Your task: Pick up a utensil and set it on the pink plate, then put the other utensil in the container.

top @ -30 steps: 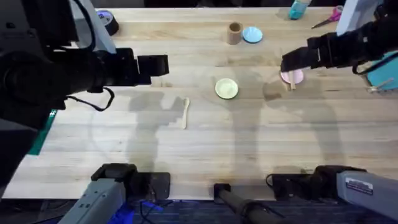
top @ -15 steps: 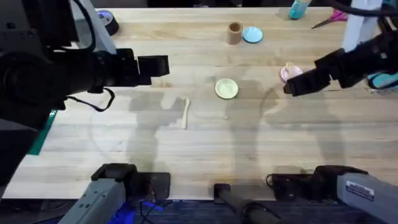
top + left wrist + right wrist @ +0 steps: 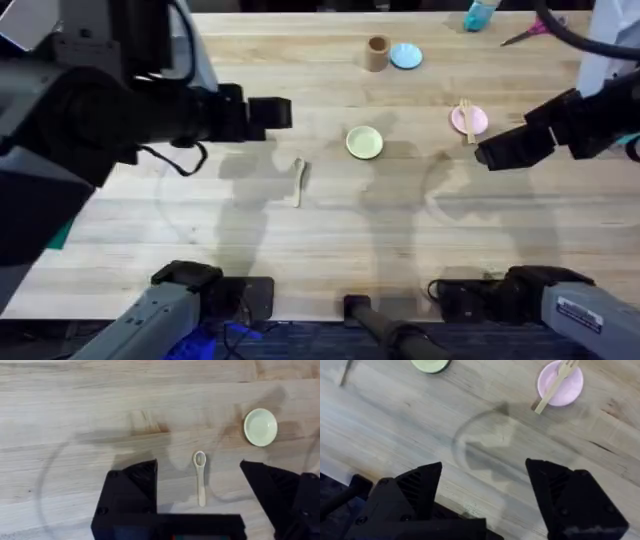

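Observation:
The fork (image 3: 465, 119) lies across the pink plate (image 3: 476, 122) at the right of the table, its handle sticking out over the near rim; the right wrist view shows the same fork (image 3: 555, 384) and plate (image 3: 570, 387). My right gripper (image 3: 492, 153) hangs open and empty just right of and nearer than the plate, its jaws (image 3: 484, 465) wide apart. The spoon (image 3: 298, 182) lies flat left of centre. My left gripper (image 3: 272, 112) hovers open, high above the table beyond the spoon. The brown container (image 3: 376, 53) stands at the back.
A yellow-green plate (image 3: 364, 142) sits mid-table between spoon and pink plate. A light blue plate (image 3: 405, 56) lies right beside the container. A teal bottle (image 3: 480, 12) and scissors (image 3: 530, 30) are at the far right edge, a tape roll (image 3: 185, 30) at far left.
My right gripper has pulled back from the pink plate toward the near right. My left arm has shifted right, closer to the spoon.

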Controlling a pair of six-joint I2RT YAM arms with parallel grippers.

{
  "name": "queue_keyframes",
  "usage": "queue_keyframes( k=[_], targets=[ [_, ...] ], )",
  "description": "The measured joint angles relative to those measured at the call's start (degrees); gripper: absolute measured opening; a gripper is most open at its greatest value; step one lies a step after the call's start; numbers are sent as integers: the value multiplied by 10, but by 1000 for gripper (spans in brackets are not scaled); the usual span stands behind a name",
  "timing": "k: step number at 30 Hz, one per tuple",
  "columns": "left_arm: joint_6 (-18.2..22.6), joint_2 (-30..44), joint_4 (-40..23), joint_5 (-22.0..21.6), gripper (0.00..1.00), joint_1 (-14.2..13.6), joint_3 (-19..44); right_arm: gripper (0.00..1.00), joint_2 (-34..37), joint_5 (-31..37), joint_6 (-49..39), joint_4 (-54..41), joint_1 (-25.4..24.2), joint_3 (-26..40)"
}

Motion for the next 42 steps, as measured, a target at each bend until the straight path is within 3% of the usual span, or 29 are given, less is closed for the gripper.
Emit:
queue_keyframes(
  k=[7,15,24,42],
  targets=[
    [-86,12,-23,-91,992,-109,8,996,0,7,-2,-7,0,0],
    [-192,86,-46,-160,992,-189,8,997,0,9,-2,-9,0,0],
    [-236,162,-46,-180,992,-223,8,996,0,9,-2,-9,0,0],
    [-210,190,2,-149,992,-234,5,996,0,9,-2,-10,0,0]
  ],
)
